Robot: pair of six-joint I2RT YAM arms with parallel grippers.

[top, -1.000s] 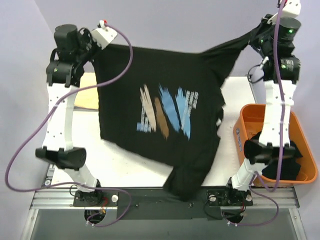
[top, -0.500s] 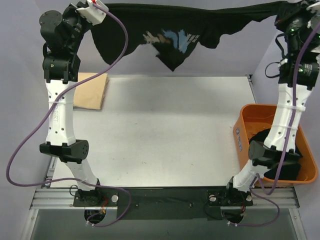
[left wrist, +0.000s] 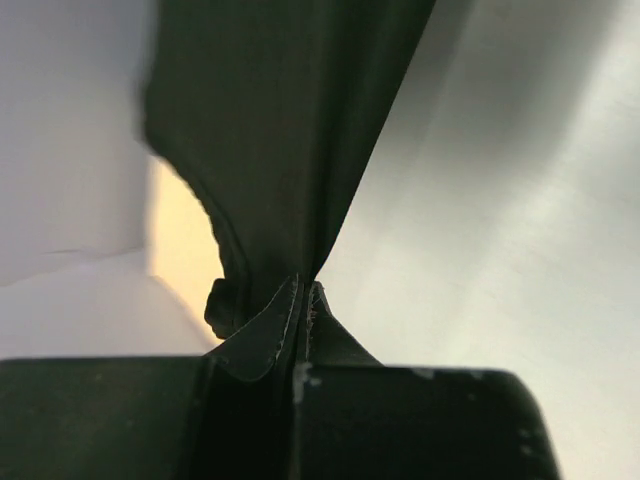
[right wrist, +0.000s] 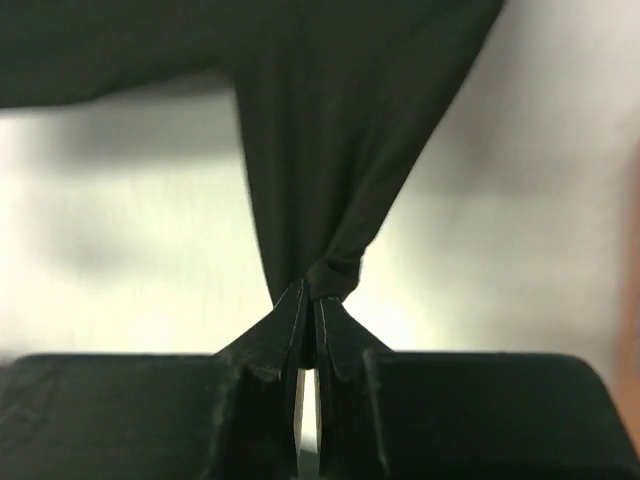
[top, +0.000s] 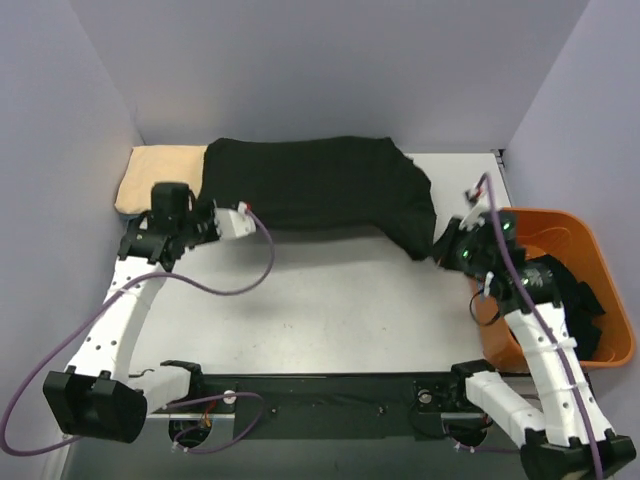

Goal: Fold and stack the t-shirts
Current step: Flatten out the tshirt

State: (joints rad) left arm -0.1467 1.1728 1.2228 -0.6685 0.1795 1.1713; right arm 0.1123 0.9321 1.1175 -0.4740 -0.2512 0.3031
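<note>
A black t-shirt (top: 310, 185) is held spread in the air over the back of the table, and its print is hidden. My left gripper (top: 207, 212) is shut on the shirt's left edge, well above the table. In the left wrist view the jaws (left wrist: 305, 292) pinch a fold of black cloth (left wrist: 280, 120). My right gripper (top: 447, 250) is shut on the shirt's right front corner. In the right wrist view the jaws (right wrist: 312, 295) pinch a bunched point of black cloth (right wrist: 320, 130). A folded pale yellow-tan t-shirt (top: 160, 172) lies at the back left, its right end under the black shirt, and shows in the left wrist view (left wrist: 180, 240).
An orange plastic bin (top: 600, 255) stands at the right edge of the table with more black clothes (top: 565, 300) in it, close behind my right arm. Grey walls close in the back and both sides. The white tabletop (top: 340, 300) lies in front of the shirt.
Both arms came down from high up, where they held the black shirt hanging stretched between them. The shirt is now in the air over the back of the table with its print out of sight.
</note>
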